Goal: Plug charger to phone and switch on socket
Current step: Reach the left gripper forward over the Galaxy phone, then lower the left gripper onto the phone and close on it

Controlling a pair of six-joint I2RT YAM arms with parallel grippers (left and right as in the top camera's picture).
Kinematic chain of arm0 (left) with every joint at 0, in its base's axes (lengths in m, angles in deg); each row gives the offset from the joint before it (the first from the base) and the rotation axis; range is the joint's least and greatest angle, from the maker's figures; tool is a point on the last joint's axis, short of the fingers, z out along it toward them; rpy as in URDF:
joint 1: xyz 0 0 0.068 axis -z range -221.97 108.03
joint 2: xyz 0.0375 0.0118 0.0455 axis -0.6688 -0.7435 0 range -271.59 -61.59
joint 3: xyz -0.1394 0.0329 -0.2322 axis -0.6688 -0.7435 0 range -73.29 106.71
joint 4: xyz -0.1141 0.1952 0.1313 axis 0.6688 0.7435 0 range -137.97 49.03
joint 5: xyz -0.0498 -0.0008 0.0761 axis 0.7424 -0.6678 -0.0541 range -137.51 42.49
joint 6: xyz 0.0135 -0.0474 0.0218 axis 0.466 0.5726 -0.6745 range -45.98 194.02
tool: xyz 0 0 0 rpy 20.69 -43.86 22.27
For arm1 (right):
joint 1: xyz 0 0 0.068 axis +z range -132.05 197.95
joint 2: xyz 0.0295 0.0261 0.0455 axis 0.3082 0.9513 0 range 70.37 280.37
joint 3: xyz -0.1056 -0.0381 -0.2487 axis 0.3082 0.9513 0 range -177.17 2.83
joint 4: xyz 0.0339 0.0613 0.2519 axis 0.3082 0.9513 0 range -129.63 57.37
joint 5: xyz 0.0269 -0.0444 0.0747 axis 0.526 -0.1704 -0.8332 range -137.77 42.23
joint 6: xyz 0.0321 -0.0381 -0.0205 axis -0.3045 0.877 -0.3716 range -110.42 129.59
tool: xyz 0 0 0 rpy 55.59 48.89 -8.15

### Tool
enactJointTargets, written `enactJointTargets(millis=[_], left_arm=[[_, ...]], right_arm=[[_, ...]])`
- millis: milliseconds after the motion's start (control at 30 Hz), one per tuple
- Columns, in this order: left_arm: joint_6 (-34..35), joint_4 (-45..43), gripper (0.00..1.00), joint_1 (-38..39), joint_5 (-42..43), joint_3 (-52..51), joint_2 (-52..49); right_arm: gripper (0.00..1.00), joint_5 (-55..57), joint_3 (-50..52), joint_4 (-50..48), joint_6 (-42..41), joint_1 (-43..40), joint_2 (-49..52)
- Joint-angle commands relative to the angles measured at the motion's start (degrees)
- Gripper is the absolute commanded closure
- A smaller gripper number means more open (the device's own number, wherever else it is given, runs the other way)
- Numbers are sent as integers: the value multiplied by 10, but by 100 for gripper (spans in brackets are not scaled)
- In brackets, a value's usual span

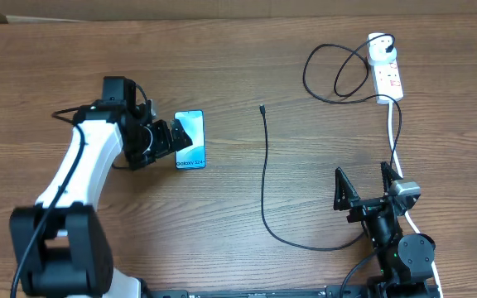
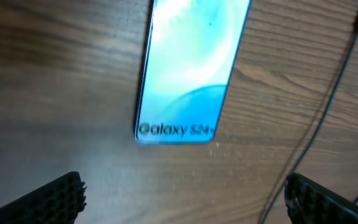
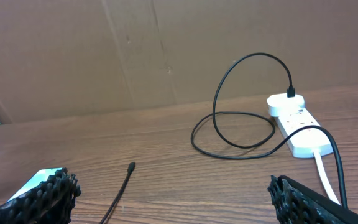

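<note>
Wood-grain worktop [image 1: 238, 50], backed by brown cardboard [image 3: 104, 50] along its far edge, carried everything you had to work with. Your left gripper [image 1: 176, 139] stood wide and held nothing. It hung low over the left half of the worktop, just beside the phone [image 1: 190, 139]. In its wrist view the phone's lettered short end lay straight ahead of the open jaws.

The phone lay flat, screen up, with its long axis running from far edge to near edge and the lettered end toward the near edge. To its right, apart from it and about mid-worktop, lay the tip [image 1: 262, 108] of the charger [image 1: 263, 174], not plugged in. From the tip the cable ran toward the near edge, roughly parallel with the phone, then bent toward the near right corner.

Your right gripper [image 1: 363, 189] was there, also wide and empty. Beyond it, in the far right corner, lay the socket [image 1: 388, 73] with the adapter [image 1: 378, 43] seated at its far end.

By my reading your left gripper was nearer the tip and your right nearer the socket. The tip would have to travel left to reach the phone's short end.
</note>
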Motion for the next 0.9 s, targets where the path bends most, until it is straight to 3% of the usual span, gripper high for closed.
enactJointTargets(millis=[0, 367, 633, 867], left_arm=[[-19, -17, 7, 3, 19, 10, -28], [-19, -65, 10, 4, 12, 10, -75], [-19, -94, 6, 18, 9, 10, -81], [-4, -107, 0, 77, -95, 10, -81]], right_arm=[[0, -3, 6, -3, 2, 3, -2], [0, -3, 6, -3, 2, 3, -2], [0, -3, 6, -3, 2, 3, -2], [0, -3, 6, -3, 2, 3, -2]])
